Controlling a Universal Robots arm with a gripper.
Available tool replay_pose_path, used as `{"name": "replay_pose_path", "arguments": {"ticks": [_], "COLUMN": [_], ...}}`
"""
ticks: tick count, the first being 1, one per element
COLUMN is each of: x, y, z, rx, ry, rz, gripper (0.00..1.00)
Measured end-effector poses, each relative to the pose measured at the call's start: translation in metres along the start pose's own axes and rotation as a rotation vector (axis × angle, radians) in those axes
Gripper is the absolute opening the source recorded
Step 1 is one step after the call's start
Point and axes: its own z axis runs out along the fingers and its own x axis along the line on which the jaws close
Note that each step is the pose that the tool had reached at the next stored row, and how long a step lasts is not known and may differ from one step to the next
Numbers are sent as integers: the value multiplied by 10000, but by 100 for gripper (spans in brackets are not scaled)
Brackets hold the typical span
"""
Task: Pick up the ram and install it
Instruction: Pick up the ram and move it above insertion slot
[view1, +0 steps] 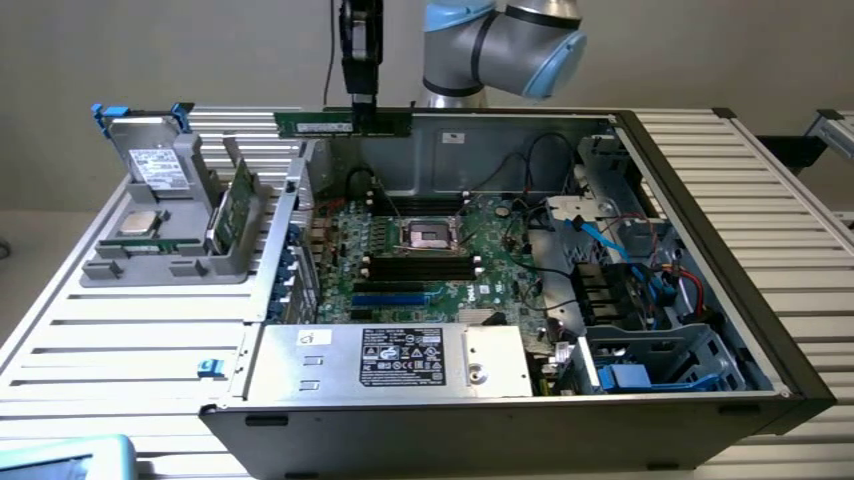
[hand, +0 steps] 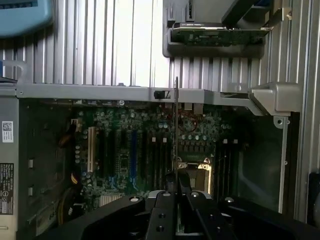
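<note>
My black gripper (view1: 362, 110) hangs above the back edge of the open computer case (view1: 694, 200), shut on the ram (view1: 342, 123). The ram is a long green stick, held level and well above the motherboard (view1: 414, 250). In the wrist view the ram (hand: 176, 125) shows edge-on as a thin line running out from my gripper (hand: 177, 182). Below it lie the dark memory slots (hand: 159, 160) beside the processor socket (hand: 196, 172). In the exterior view these slots (view1: 420, 266) sit just in front of the socket (view1: 430, 234).
A grey holder (view1: 160, 265) on the exterior view's left carries a boxy drive with blue tabs (view1: 154, 160), a square silver chip (view1: 139, 224) and another green board (view1: 238, 212). The power supply (view1: 394, 358) fills the case front; cables and a drive cage (view1: 641, 350) crowd the right.
</note>
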Motion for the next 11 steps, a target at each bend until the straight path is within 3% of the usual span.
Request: {"name": "replay_pose_path", "arguments": {"ticks": [2,3,7,11], "x": [-8,-11,-14,-19], "y": [-51,-70,-129,-193], "z": [3,7,31,59], "rx": [21,40,121,148], "ry": [150,176,181,178], "rz": [11,20,79,168], "gripper": [13,13,13,13]}}
